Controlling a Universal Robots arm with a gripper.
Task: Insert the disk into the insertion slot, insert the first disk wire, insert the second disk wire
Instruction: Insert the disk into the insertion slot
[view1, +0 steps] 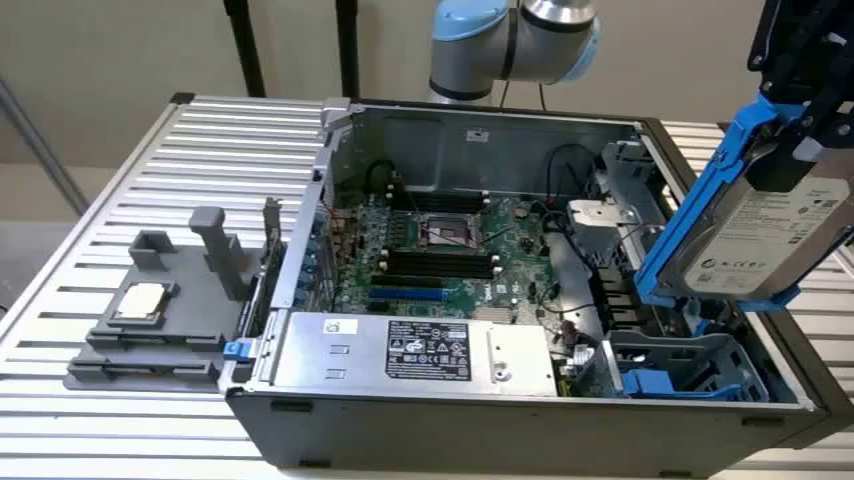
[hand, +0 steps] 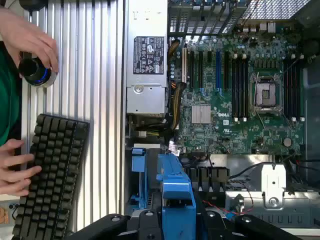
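My gripper (view1: 805, 105) is shut on the disk (view1: 767, 230), a silver-grey drive with a white label clipped in a bright blue frame. The disk hangs tilted, nearly on edge, above the open computer case at the exterior view's right. Below it, in the case's near right corner, sits the insertion slot (view1: 683, 362), a grey-blue cage with blue tabs; disk and cage are apart. In the wrist view the disk's blue frame (hand: 175, 192) shows edge-on between my black fingers (hand: 146, 219), with the cage (hand: 137, 172) beside it. I cannot tell the disk wires among the cables in the case.
The case holds a green motherboard (view1: 441, 250) and a silver power supply with a black label (view1: 427, 352). A grey fixture (view1: 160, 310) stands on the slatted table (view1: 80, 400) at the exterior view's left. A person's hands rest on a keyboard (hand: 50, 172) and a knob (hand: 35, 70).
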